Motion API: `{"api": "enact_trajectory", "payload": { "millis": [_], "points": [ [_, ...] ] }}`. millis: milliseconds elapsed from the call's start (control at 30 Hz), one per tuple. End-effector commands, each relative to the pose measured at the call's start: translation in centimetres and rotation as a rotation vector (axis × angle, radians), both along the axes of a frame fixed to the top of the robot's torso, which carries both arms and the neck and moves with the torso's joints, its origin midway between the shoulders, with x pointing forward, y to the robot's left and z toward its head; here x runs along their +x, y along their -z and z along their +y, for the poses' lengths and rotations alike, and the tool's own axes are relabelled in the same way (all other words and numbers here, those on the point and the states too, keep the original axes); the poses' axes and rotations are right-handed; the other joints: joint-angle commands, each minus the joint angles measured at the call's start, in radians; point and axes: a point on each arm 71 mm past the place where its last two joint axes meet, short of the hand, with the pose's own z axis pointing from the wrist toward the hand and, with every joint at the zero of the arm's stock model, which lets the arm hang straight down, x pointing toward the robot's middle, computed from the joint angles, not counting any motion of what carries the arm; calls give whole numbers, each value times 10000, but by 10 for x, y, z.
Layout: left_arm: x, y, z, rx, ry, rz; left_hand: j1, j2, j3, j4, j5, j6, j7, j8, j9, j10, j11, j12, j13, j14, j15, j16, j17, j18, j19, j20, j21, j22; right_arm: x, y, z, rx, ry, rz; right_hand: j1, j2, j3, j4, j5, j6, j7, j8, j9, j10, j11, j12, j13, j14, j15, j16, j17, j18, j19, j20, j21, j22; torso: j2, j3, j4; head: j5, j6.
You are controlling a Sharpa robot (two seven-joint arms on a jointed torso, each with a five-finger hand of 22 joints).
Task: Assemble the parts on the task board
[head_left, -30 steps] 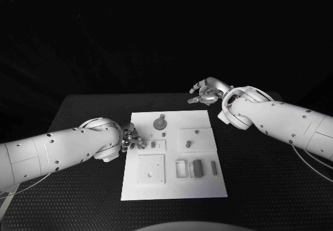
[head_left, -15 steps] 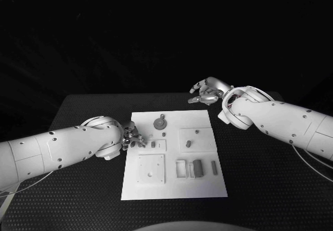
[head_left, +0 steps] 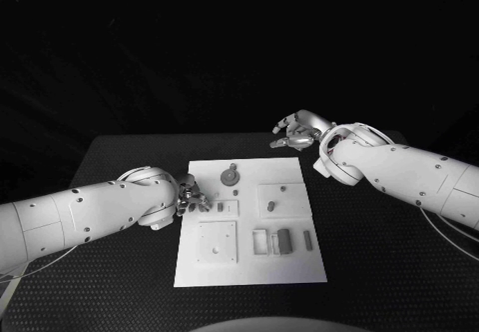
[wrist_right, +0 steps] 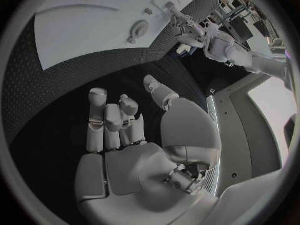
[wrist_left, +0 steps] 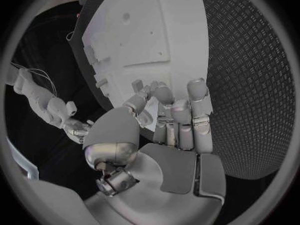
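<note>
Silver left hand (head_left: 192,199) fingertips hide part at task board (head_left: 250,270) edge.

this looks like a robotics lab or test bench. a black table with a textured, diamond-patterned mat (head_left: 120,277) carries a flat white rectangular task board (head_left: 250,270) with recessed square fixtures and small grey parts, just beside the left silver many-fingered hand (head_left: 190,199). darkness lies behind the table. beyond the right silver many-fingered hand (wrist_right: 134,135), the right wrist view shows cluttered shelving or equipment (wrist_right: 240,22) at the room's edge, too small to identify further.
</note>
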Motion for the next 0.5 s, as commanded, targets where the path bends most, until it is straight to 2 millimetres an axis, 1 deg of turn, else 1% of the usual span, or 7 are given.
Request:
{"api": "enact_trajectory", "payload": {
  "millis": [33,500],
  "points": [
    [-2,1,-2,155,237,170,235,150,173,-134,26,225,156,30,22,62,-2,-60,10,71,-153,26,-11,45,82,10,37,13,0,0,1,-30,-125,45,21,88,-67,6,29,-6,44,50,-16,-84,4,46,-18,-79,-23,-30,-14,454,8,-53,-51,160,1,-3,6,-8,-2],
    [0,1,-2,236,197,114,223,147,165,-133,25,219,157,24,28,61,-1,-66,12,72,-153,24,-13,43,84,14,32,15,0,0,0,-30,-117,38,22,87,-68,5,29,-8,44,50,-17,-86,4,49,-21,-80,-22,-30,-15,454,7,-53,-52,161,2,-6,6,-3,-13]
  ]
}}
